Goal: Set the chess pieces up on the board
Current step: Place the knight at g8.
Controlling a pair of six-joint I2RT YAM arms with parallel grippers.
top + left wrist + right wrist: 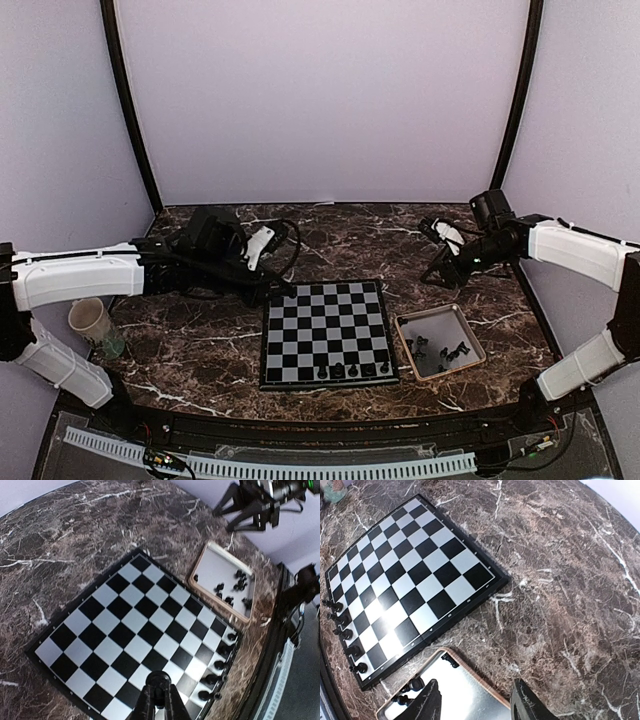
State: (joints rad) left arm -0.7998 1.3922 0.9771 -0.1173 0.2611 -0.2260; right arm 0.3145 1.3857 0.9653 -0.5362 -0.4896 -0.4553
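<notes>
1. Top external puts the nearest things lowest. Five chess pieces point(352, 370) stand along the near rank of the board point(325, 325) on its right-hand squares, and the left squares of that rank are bare.
2. Just right of the board, not touching it, the tan-rimmed tray point(428, 312) sits on the bench point(200, 350). The loose pieces point(440, 352) cluster in its near half, too small for me to count or tell by type.
3. The left jaws are closed on a dark piece and hang over the board's far-left corner. In the left wrist view the fingers point(159, 695) hold its round head above the squares.
4. Farthest back, the right jaws are spread and empty, over the bench beyond the tray. The right wrist view shows the tray's far corner lying between them.
5. I judge the step in hand to be the left arm carrying its piece over the board. To fetch another from the tray, I would:
   - pick one standing apart from its neighbours;
   - come straight down with the spread just wider than the piece;
   - stay off the rim and pinch low on the stem so it cannot pivot.
6. For the placing, I would keep the held piece clear of the standing row. I would then lower onto the centre of the next free near-rank square and let go only once the piece is seated. The right arm should stay out of that path.
</notes>
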